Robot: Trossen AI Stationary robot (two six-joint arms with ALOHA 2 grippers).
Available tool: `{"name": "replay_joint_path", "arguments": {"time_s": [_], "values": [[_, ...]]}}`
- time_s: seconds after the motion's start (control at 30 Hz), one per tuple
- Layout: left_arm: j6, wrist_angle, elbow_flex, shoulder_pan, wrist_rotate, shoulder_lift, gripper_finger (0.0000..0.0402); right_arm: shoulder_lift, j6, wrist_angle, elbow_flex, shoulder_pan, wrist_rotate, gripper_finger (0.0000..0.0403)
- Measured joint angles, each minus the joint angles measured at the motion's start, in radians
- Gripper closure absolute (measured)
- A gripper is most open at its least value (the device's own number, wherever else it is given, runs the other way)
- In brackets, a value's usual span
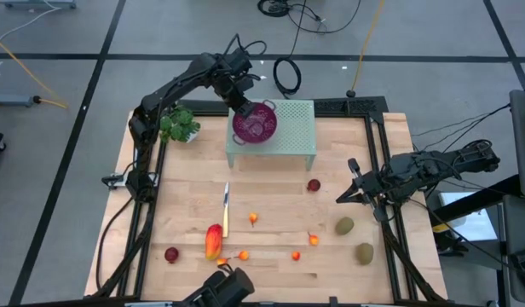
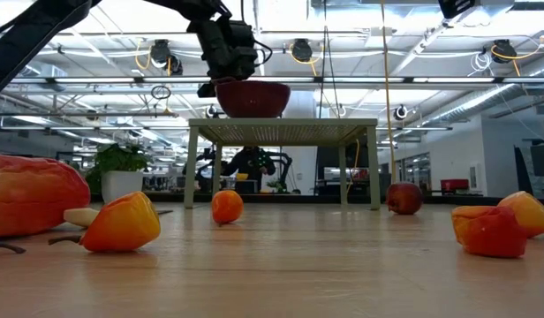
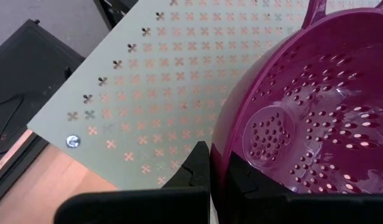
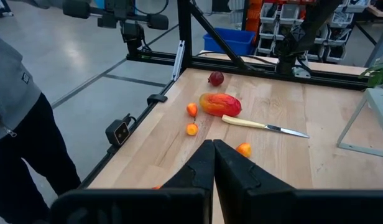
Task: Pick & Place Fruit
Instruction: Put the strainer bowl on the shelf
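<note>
Left tool (image 3: pixel 217 171) grips empty colander (image 3: pixel 316 118).

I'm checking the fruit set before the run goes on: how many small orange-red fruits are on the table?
5, all near the front edge: one right of the knife, one farther right, one nearer the edge, two beside the mango.

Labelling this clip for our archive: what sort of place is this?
Likely a robotics lab or workshop: a framed wooden table on taped concrete floor, cables trailing across it, and storage bins on shelving behind.
</note>
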Motion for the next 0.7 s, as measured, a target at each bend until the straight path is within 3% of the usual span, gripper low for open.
{"name": "replay_joint_path", "arguments": {"time_s": [0.2,0.7], "values": [[0.004,0.003,0.000,0.002,0.010,0.000,0.0397,0.000,-0.002,0.000,0.000,0.000,0.000,0.0399],[0.029,0.007,0.000,0.002,-0.057,0.000,0.0340,0.000,-0.004,0.000,0.000,0.000,0.000,0.0399]]}}
